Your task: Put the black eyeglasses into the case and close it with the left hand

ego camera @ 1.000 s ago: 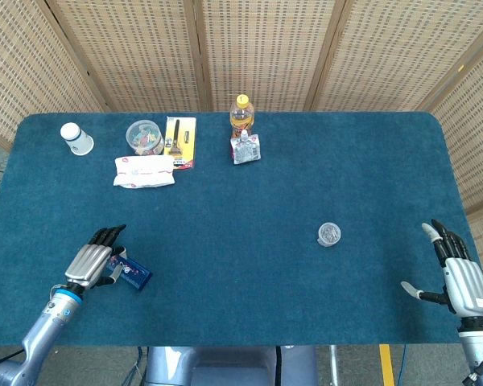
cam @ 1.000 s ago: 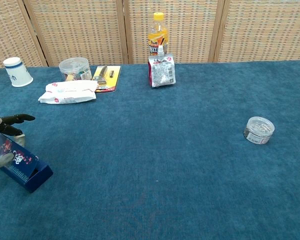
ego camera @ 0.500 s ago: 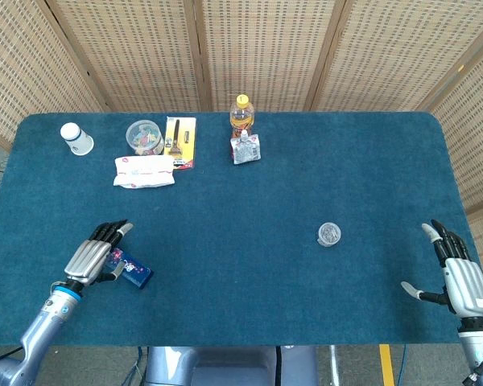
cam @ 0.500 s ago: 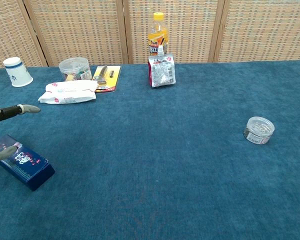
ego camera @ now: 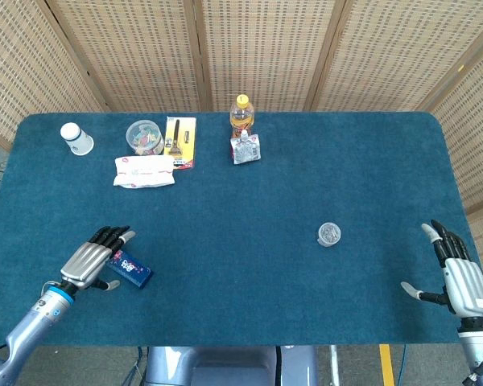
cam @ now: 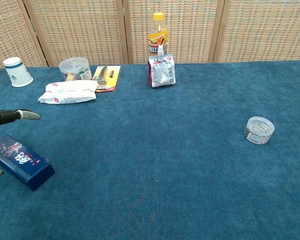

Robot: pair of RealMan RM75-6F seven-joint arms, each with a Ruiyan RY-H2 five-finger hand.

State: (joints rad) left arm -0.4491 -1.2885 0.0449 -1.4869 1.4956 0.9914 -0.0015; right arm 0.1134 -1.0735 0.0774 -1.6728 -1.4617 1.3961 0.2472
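A dark blue glasses case [ego camera: 130, 269] [cam: 21, 161] with a small printed pattern lies flat and closed on the blue cloth near the front left. My left hand [ego camera: 92, 259] hovers just to the left of it, fingers spread and holding nothing. In the chest view only its fingertips [cam: 20, 115] and thumb tip show at the left edge. No black eyeglasses can be seen in either view. My right hand [ego camera: 459, 275] rests open at the front right edge of the table, far from the case.
Along the back stand a white cup [ego camera: 76, 138], a plastic jar [ego camera: 145, 137], a yellow card pack [ego camera: 180, 142], a wipes pack [ego camera: 144, 171], a bottle [ego camera: 241, 117] and a pouch [ego camera: 245, 148]. A small round container [ego camera: 329, 234] sits at the right.
My left hand has let go of the case and lifted slightly. The case, open under the hand before, is now closed.
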